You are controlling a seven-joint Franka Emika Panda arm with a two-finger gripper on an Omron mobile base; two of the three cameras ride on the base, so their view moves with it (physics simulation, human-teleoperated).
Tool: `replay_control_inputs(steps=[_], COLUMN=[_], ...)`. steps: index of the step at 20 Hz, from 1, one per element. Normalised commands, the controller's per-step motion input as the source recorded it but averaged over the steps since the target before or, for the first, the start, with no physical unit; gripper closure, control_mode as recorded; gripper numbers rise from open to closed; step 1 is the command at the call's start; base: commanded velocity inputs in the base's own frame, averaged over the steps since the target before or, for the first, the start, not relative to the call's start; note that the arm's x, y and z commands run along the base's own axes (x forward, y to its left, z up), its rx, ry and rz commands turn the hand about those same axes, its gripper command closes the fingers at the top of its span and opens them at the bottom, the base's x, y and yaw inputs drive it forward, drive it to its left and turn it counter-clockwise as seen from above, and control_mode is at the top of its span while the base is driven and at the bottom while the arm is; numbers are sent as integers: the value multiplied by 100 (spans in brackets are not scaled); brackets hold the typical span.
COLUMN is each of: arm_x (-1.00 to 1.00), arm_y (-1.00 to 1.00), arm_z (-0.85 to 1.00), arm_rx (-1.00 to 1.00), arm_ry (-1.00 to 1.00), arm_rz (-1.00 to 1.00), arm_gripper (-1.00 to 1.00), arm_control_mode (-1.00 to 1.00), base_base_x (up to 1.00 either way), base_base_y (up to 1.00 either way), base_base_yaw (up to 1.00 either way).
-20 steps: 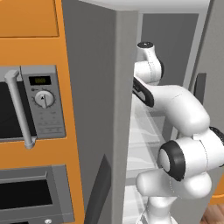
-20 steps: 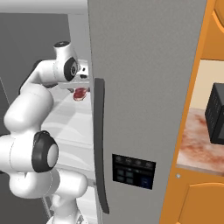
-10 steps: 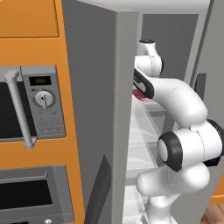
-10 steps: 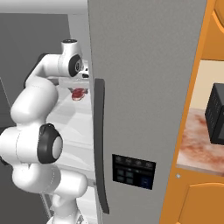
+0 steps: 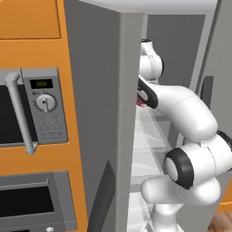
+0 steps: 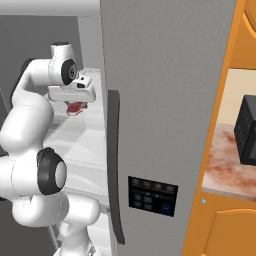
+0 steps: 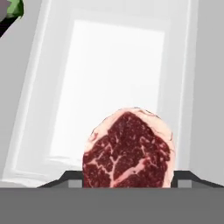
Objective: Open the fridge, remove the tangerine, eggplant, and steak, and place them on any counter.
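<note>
The fridge [image 6: 165, 100] has its left door [image 5: 104, 118] swung open, and my arm reaches in over a white shelf [image 7: 118, 74]. The steak [image 7: 127, 151], a dark red marbled slab with a pale rim, sits upright between my fingertips. My gripper [image 7: 129, 181] is shut on its two sides. From the right base view the steak [image 6: 75, 108] hangs just under the hand, with the gripper [image 6: 74, 102] above the shelf. A red sliver of steak [image 5: 141, 102] peeks past the door edge. The eggplant [image 7: 13, 8] shows its green stem end at the hand view's top left corner. The tangerine is out of view.
The fridge's right door, with a long dark handle [image 6: 114, 165] and a control panel [image 6: 152, 195], stays closed. A marbled counter [image 6: 222, 167] to the right carries a black box [image 6: 247, 130]. An orange cabinet with built-in ovens [image 5: 31, 113] stands left of the open door.
The jaws have closed in from wide open onto the steak. The hand has shifted slightly left inside the fridge; the base has not moved.
</note>
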Motion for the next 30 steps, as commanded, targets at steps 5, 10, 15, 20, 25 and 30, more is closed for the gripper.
replay_control_inputs(steps=[5, 10, 15, 20, 25, 30], arm_x=[-100, -100, -100, -96, -15, 0], arm_y=[3, -10, -11, -12, 0, 0], arm_z=[0, 0, 0, 0, 0, 0], arm_rx=[0, 0, 0, 0, 0, 0], arm_ry=[-17, 0, 9, 15, 4, 0], arm_rz=[0, -1, -5, -5, -2, 0], arm_gripper=[100, 100, 100, 100, 100, 100], arm_control_mode=[-100, -100, -100, -100, 100, 100], base_base_x=[0, 0, 0, 0, -78, -85], base_base_y=[0, 0, 0, 0, -3, -25], base_base_yaw=[0, 0, 0, 0, -16, -57])
